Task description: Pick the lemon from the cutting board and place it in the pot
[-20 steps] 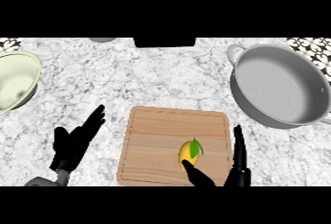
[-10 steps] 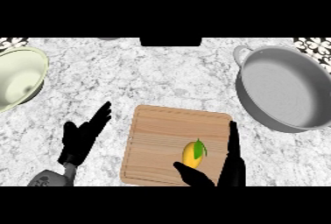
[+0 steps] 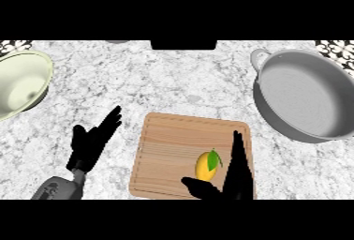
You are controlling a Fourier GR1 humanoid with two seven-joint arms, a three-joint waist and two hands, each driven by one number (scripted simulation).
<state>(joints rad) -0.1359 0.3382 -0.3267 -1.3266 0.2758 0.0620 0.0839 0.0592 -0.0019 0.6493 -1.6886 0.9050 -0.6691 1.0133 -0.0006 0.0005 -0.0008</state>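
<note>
A yellow lemon with a green leaf lies on the wooden cutting board, toward its lower right. My right hand rests over the board's right side, fingers straight along the lemon's right and the thumb just below it, open around it. The grey pot stands at the upper right, beyond the board. My left hand hovers open over the counter left of the board, fingers up.
A pale green bowl sits at the far left edge. A dark object lies at the counter's back edge, top centre. Bare marble counter lies between board and pot.
The view has shifted so the board, pot and bowl appear slightly further right and down. My right hand's fingers have moved left, closer to the lemon, and the left hand has risen a little.
</note>
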